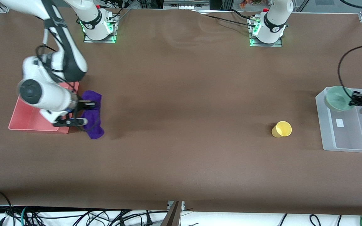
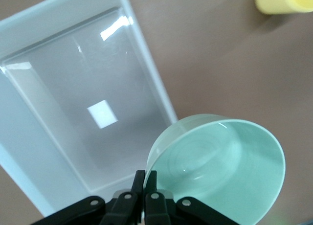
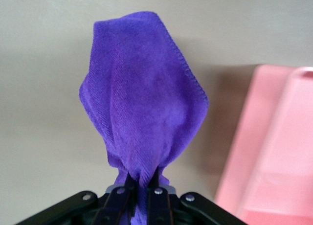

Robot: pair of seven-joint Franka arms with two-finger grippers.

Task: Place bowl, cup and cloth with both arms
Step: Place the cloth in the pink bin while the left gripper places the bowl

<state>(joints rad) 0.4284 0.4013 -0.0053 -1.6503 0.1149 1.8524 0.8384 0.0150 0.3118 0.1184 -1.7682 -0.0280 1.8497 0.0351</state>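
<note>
One yellow cup (image 1: 282,129) stands on the table, nearest the camera, beside the clear tray (image 1: 344,138). Over that tray's edge the left gripper (image 1: 354,99) pinches one green bowl (image 1: 338,98). Well apart, the right gripper (image 1: 86,111) clamps one purple cloth (image 1: 93,119) beside one pink tray (image 1: 27,121).

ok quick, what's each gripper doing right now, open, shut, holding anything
Left gripper: shut on the bowl's rim, held over the clear bin.
Right gripper: shut on the cloth, beside the pink tray.
</note>
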